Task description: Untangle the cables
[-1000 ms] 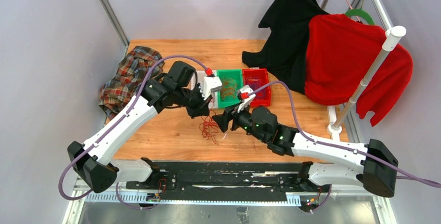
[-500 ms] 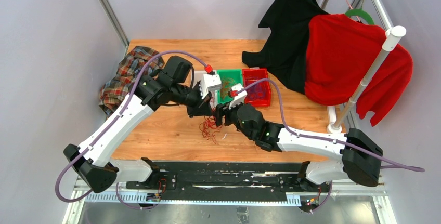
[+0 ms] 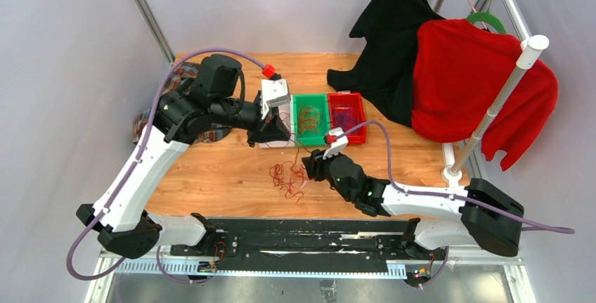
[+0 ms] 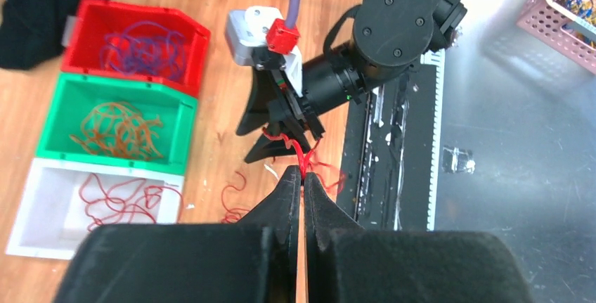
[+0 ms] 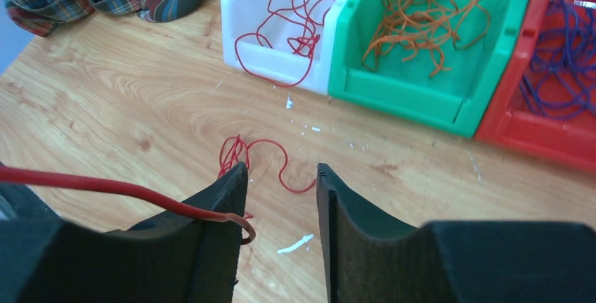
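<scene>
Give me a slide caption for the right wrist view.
Open right gripper over loose red cables on the table, three part-filled bins behind.

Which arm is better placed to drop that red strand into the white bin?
Left. The left gripper is shut on the red strand, close to the white bin; the right gripper is open, the strand only draped over it.

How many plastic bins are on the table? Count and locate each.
3, side by side in the top view: white plastic bin leftmost, green plastic bin in the middle, red plastic bin rightmost. None appears hidden.
</scene>
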Robot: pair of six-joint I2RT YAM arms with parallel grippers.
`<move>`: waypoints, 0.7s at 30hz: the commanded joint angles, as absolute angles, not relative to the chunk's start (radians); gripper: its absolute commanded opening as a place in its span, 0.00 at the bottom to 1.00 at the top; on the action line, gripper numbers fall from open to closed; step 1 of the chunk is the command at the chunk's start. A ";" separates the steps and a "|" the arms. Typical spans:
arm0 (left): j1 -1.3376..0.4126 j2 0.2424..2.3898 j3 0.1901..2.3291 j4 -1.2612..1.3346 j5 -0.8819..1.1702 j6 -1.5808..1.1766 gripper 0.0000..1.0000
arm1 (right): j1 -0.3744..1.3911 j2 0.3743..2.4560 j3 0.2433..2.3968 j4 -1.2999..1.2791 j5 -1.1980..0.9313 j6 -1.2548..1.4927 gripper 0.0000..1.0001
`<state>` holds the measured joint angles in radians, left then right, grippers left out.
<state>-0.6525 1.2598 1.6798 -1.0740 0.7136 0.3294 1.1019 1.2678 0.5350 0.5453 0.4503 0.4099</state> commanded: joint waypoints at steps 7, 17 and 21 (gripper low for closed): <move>-0.663 1.289 1.935 -1.080 0.648 0.336 0.00 | 1.100 1.140 0.374 0.480 0.539 0.542 0.28; -0.663 1.353 2.157 -1.080 0.425 0.432 0.00 | 1.098 1.007 0.277 0.385 0.593 0.598 0.31; -0.663 1.388 2.227 -1.078 0.312 0.489 0.00 | 1.098 0.961 0.253 0.349 0.602 0.613 0.32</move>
<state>-0.6571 1.3518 2.1662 -1.0950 0.4545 0.4194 1.1019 1.0027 0.2783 0.4053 0.5518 0.5735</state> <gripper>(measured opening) 0.016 0.312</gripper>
